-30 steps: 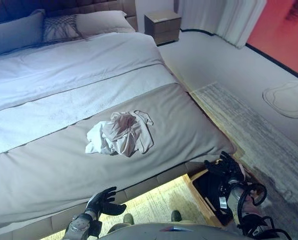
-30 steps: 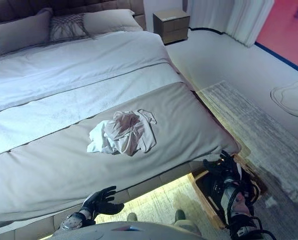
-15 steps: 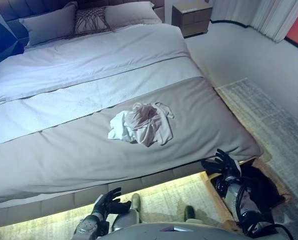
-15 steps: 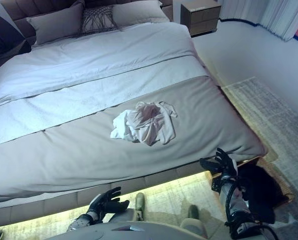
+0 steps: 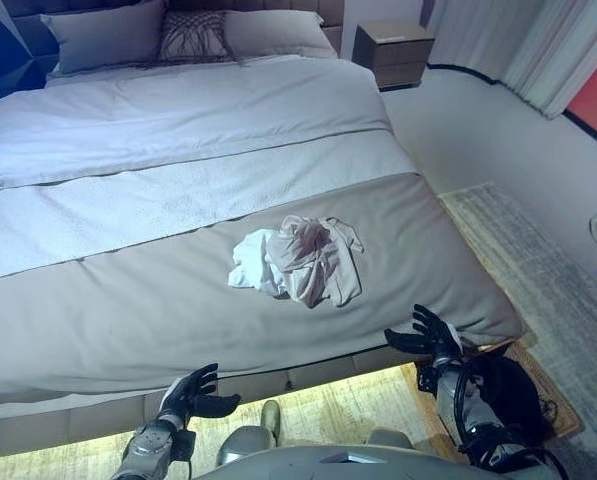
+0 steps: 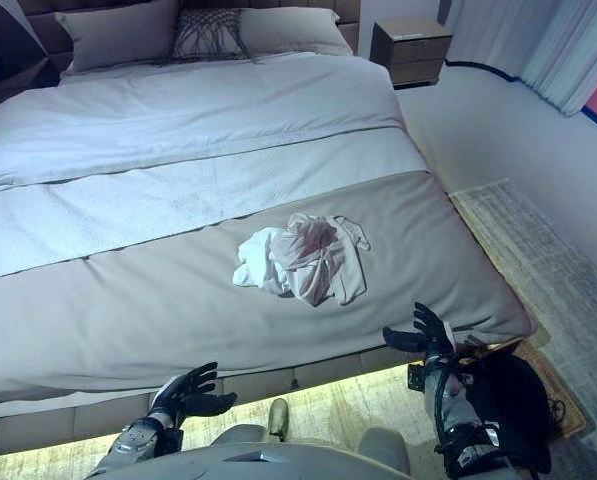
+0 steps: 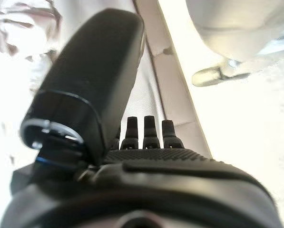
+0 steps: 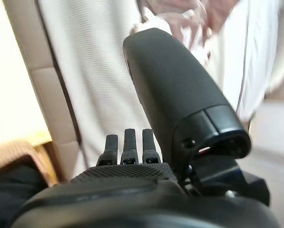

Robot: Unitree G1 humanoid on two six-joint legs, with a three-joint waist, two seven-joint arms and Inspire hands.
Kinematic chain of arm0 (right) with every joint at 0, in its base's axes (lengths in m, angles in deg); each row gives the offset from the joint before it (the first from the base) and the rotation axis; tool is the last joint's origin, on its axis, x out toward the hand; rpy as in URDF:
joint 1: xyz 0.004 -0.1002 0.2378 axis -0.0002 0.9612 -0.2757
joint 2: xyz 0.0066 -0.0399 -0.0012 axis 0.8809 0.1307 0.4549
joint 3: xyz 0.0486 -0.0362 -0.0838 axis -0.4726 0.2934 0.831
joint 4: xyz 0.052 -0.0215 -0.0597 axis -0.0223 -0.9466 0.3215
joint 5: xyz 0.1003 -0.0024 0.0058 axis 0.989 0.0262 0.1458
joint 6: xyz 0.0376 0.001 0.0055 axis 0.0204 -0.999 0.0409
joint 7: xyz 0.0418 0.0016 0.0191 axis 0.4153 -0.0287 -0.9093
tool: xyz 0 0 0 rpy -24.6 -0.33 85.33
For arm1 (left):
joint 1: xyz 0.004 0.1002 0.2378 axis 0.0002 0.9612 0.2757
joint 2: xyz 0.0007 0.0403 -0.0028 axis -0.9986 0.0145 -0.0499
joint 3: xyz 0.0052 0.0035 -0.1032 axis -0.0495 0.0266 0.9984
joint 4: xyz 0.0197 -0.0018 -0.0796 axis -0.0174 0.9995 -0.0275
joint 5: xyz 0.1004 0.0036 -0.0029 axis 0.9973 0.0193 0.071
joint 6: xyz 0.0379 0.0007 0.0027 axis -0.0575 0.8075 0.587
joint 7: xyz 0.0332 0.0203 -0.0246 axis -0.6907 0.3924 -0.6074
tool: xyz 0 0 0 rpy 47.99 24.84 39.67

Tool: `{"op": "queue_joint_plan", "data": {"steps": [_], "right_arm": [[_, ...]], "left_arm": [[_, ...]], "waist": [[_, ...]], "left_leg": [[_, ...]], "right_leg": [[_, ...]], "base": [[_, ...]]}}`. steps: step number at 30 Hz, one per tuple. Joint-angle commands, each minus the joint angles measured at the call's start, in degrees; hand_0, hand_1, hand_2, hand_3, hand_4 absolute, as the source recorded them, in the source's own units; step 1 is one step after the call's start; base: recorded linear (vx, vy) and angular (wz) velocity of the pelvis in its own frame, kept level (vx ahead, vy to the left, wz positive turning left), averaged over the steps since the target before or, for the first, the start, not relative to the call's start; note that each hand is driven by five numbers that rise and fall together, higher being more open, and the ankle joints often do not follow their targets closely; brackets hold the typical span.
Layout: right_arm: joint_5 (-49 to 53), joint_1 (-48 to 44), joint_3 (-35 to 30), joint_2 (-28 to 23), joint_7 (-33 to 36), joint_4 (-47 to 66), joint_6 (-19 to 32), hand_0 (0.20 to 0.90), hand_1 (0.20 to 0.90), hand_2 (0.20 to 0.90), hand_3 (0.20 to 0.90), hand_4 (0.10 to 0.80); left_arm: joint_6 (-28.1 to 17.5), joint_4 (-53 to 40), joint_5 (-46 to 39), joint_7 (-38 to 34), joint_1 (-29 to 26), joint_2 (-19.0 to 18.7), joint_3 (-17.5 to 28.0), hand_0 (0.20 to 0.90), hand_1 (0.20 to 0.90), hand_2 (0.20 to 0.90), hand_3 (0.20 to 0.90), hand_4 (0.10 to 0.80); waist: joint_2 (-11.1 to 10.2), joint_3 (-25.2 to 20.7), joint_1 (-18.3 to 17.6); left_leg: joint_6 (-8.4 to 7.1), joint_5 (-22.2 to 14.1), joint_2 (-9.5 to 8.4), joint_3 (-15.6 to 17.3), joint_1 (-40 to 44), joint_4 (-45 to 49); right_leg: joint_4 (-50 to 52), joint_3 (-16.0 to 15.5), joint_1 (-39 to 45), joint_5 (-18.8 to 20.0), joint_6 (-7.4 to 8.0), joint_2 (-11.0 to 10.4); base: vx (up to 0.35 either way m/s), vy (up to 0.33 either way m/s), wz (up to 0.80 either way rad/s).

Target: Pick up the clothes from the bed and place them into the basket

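A crumpled heap of white and pale pink clothes point(image 5: 298, 258) lies on the grey cover of the bed point(image 5: 128, 310), near its foot end. My right hand point(image 5: 430, 336) hovers open at the bed's foot corner, a short way from the heap and holding nothing. My left hand point(image 5: 191, 392) is open too, low in front of the bed's base, well short of the clothes. A wicker basket with a dark lining point(image 5: 523, 385) sits on the floor at the lower right, partly behind my right arm.
Pillows point(image 5: 193, 35) line the headboard at the far end. A wooden nightstand point(image 5: 396, 52) stands beside the bed, with white curtains point(image 5: 518, 45) behind it. A pale rug point(image 5: 538, 260) covers the floor to the right of the bed.
The camera has swung, shifting the whole scene. My right hand has moved to the bed's corner edge. The clothes lie as they did.
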Motion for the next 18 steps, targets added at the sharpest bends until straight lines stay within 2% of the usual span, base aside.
{"op": "queue_joint_plan", "data": {"steps": [1,4,6,10,14,17,18], "right_arm": [[-7.26,-10.0,1.55,-6.28,0.71,-2.19,4.98,0.9,0.9,0.9,0.9,0.8],[-14.81,-11.97,5.81,-7.88,3.6,-2.34,2.5,0.9,0.9,0.9,0.9,0.8],[-15.96,-13.05,6.23,-8.24,4.14,-3.31,1.94,0.9,0.9,0.9,0.9,0.8],[-21.58,-25.13,9.71,-11.14,9.53,-5.68,-1.91,0.9,0.9,0.9,0.9,0.8],[-21.6,-35.65,11.07,-14.97,12.22,-7.51,-2.47,0.9,0.9,0.9,0.9,0.8],[-20.08,-41.88,13.71,-16.94,12.83,-7.79,-0.74,0.9,0.9,0.9,0.9,0.8],[-20.15,-44.82,14.91,-17.56,11.97,-7.23,-0.27,0.9,0.9,0.9,0.9,0.8]], "left_arm": [[-2.54,0.24,-3.16,-1.71,-4.36,-0.61,0.63,0.9,0.9,0.9,0.9,0.8],[-2.56,-1.14,0.13,-1.67,-2.63,0.47,0.75,0.9,0.9,0.9,0.9,0.8],[-2.29,-1.1,0.84,-2.25,-1.86,0.71,0.35,0.9,0.9,0.9,0.9,0.8],[-3.47,-0.83,-0.74,-1.21,-3.82,-1.57,-0.18,0.9,0.9,0.9,0.9,0.8],[-4.76,-1.88,-3.86,-0.04,-7.42,-3.06,-1.16,0.9,0.9,0.9,0.9,0.8],[-5.07,-2.91,-5.96,-1.08,-8.62,-3.27,-1.87,0.9,0.9,0.9,0.9,0.8],[-4.99,-4.01,-6.85,-1.89,-8.9,-3.45,-1.74,0.9,0.9,0.9,0.9,0.8]], "waist": [[1.28,0.75,2.2],[-0.17,0.42,5.44],[-0.35,0.33,6.25],[-0.07,3.33,9.64],[1.69,8.22,11.11],[2.47,10.7,11.53],[2.59,11.8,11.89]], "left_leg": [[-2.5,-0.59,0.23,-4.11,-3.0,0.4],[-3.67,-0.03,1.79,-4.74,-3.48,1.07],[-4.11,0.05,2.11,-5.05,-3.49,1.23],[-6.36,-0.11,3.39,-6.76,-8.77,5.52],[-6.96,-0.79,2.23,-8.46,-17.31,12.43],[-6.51,-1.7,1.0,-9.72,-23.32,17.4],[-6.04,-2.67,0.05,-9.91,-27.18,20.9]], "right_leg": [[-0.04,1.24,-0.37,7.03,0.27,0.71],[-2.92,-2.11,3.06,5.96,0.4,1.23],[-3.73,-2.84,4.13,5.78,0.35,1.35],[-3.59,-6.22,3.57,4.71,-0.24,1.09],[0.07,-7.78,-2.4,3.6,-1.26,0.54],[4.46,-7.77,-8.55,2.82,-2.21,0.32],[7.85,-7.26,-12.71,1.9,-2.67,0.3]], "base": [[0.047,-0.275,0.5],[0.182,-0.255,0.47],[0.196,-0.146,0.2],[0.01,-0.133,0.23],[-0.181,-0.038,0.28],[-0.11,0.003,0.16],[-0.034,0.004,0.08]]}}
